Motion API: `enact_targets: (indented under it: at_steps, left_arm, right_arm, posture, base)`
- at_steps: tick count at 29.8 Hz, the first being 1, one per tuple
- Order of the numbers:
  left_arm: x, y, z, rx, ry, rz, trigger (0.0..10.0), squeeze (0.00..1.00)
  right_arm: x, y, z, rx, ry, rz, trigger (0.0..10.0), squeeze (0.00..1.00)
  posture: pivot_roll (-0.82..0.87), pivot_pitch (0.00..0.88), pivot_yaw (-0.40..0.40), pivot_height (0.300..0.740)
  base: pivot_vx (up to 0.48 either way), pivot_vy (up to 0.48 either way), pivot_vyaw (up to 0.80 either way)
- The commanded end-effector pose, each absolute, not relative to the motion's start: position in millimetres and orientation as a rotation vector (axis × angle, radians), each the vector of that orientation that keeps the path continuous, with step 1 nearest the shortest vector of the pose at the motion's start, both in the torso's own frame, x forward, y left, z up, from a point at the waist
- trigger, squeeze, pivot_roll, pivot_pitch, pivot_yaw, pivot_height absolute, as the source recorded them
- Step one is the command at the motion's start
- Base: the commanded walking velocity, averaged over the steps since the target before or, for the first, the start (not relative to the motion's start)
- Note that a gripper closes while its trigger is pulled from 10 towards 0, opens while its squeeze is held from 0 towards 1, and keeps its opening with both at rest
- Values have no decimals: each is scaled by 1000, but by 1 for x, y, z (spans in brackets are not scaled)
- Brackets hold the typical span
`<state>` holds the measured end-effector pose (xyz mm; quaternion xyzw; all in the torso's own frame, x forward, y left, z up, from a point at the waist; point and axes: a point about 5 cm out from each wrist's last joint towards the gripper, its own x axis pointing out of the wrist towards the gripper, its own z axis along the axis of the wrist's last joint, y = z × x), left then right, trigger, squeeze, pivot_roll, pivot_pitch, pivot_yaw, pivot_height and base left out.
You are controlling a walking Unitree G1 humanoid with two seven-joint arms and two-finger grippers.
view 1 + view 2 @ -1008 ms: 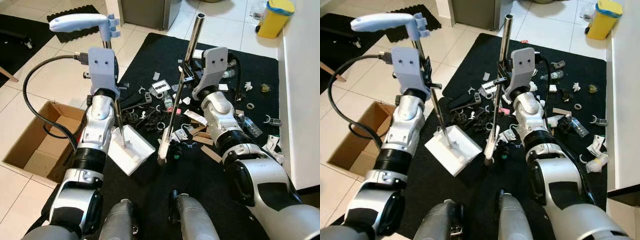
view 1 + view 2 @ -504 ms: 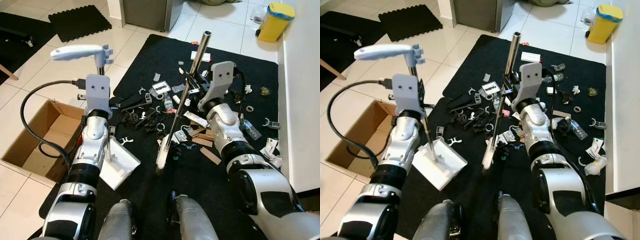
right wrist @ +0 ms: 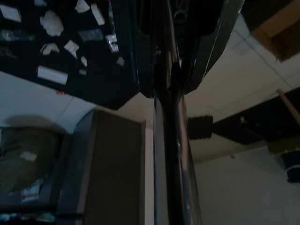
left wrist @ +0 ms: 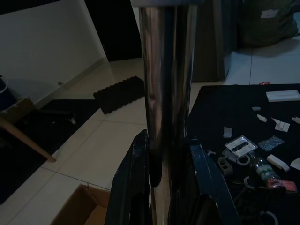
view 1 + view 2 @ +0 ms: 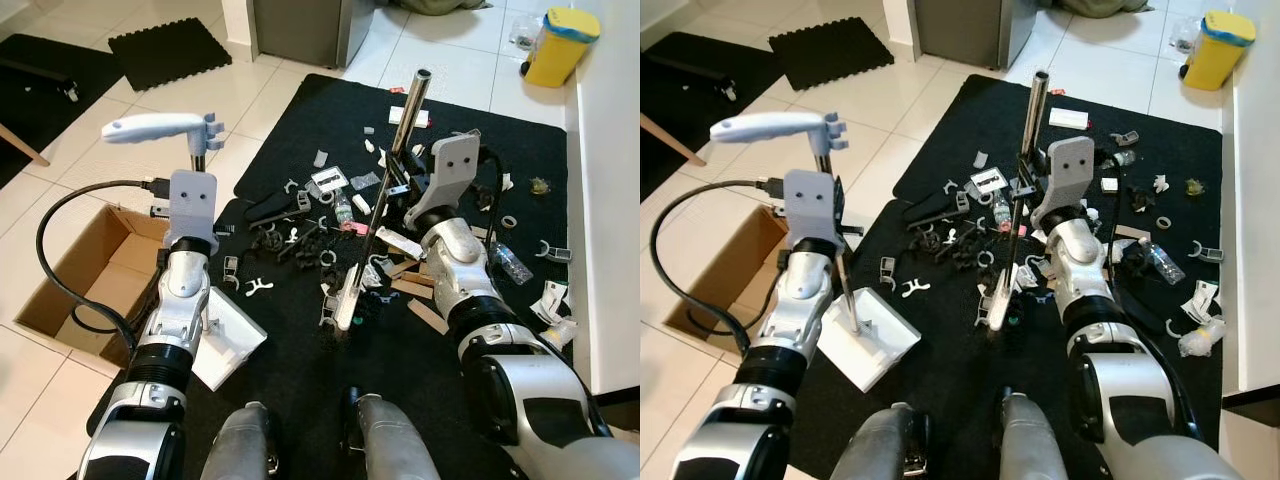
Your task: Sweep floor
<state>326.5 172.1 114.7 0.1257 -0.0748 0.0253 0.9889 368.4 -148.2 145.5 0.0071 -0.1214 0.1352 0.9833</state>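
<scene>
The left gripper (image 4: pixel 161 187) has its fingers clamped on the metal pole of the white dustpan (image 5: pixel 222 340), which rests at the black mat's (image 5: pixel 400 390) edge beside the cardboard box (image 5: pixel 75 290). The right gripper (image 3: pixel 180 70) grips the broom handle (image 5: pixel 400 140), its head (image 5: pixel 347 303) down on the mat amid the scattered litter (image 5: pixel 300 235).

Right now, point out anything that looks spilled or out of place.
Litter is strewn across the black mat: paper scraps, black clips, cardboard strips and a small plastic bottle. The right gripper holds the broom tilted, its head among the scraps; the left gripper holds the dustpan at the mat's edge beside an open cardboard box.
</scene>
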Motion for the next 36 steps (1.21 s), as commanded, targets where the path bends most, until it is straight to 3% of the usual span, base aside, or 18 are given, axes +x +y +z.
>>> enact_targets:
  at_steps: [1, 36]
  left_arm:
    - [326, 173, 121, 299, -198, 44, 10000, 0]
    - [330, 169, 123, 278, -198, 62, 10000, 0]
  right_arm:
    - [367, -146, 149, 15, -282, 269, 10000, 0]
    - [371, -137, 148, 74, -244, 263, 10000, 0]
  posture:
    - [60, 32, 42, 740]
    - [61, 35, 18, 740]
  base:
    - [0, 0, 0]
    - [0, 0, 0]
